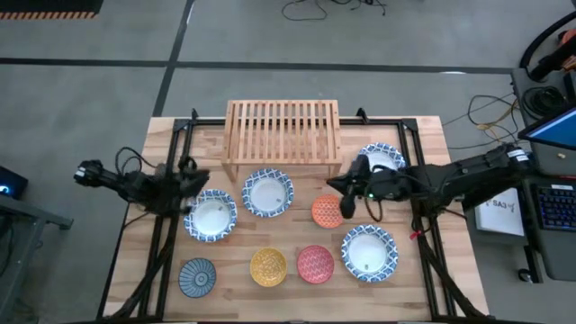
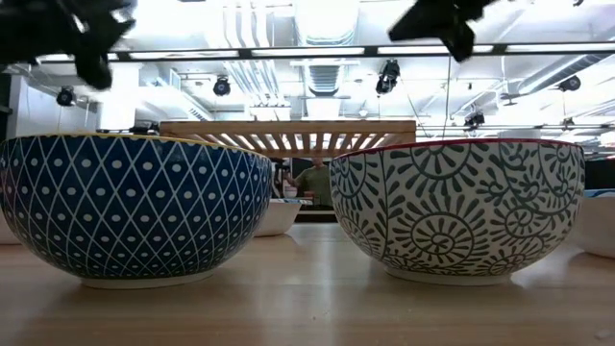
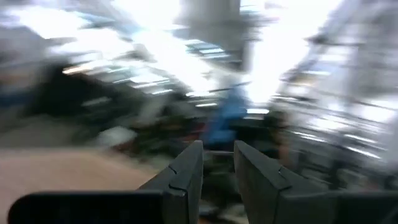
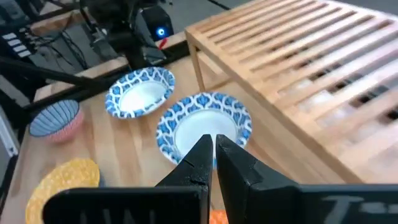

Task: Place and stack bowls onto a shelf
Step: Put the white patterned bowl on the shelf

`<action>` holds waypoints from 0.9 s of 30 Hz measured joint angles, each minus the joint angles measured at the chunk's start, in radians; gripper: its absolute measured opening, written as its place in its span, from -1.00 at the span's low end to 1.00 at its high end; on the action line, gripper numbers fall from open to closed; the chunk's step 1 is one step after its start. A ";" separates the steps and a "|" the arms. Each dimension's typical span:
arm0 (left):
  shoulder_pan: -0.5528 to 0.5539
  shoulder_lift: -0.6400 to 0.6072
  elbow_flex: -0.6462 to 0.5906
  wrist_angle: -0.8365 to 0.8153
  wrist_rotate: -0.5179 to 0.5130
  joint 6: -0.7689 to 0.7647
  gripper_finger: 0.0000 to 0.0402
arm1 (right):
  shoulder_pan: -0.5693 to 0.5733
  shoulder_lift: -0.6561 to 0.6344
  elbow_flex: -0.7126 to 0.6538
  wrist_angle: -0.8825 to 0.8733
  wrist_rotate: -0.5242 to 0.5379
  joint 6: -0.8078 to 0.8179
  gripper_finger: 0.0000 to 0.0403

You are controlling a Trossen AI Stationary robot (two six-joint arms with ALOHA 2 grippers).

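Eight bowls point(image 1: 267, 193) on table — shelf point(image 1: 283, 131) bare.

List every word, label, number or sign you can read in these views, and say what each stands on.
None can be read with certainty.
White sheet at the table's right edge, high view: handwritten marks, too small to read.
Laptop screen at far right: lit, its content too small to read.
The bowls and the shelf: patterns only, no lettering.
Left wrist view: too blurred to show any text.
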 joint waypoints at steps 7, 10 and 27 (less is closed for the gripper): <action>-0.001 0.063 0.000 0.079 0.147 0.121 -0.63 | -0.037 0.196 0.205 -0.149 -0.009 -0.110 -0.94; -0.001 0.095 0.000 0.038 0.140 0.117 -0.63 | -0.036 0.280 0.311 -0.225 -0.012 -0.155 -0.94; -0.001 0.168 0.000 0.235 0.176 0.117 -0.63 | 0.014 0.678 0.696 -0.378 -0.139 -0.247 -0.94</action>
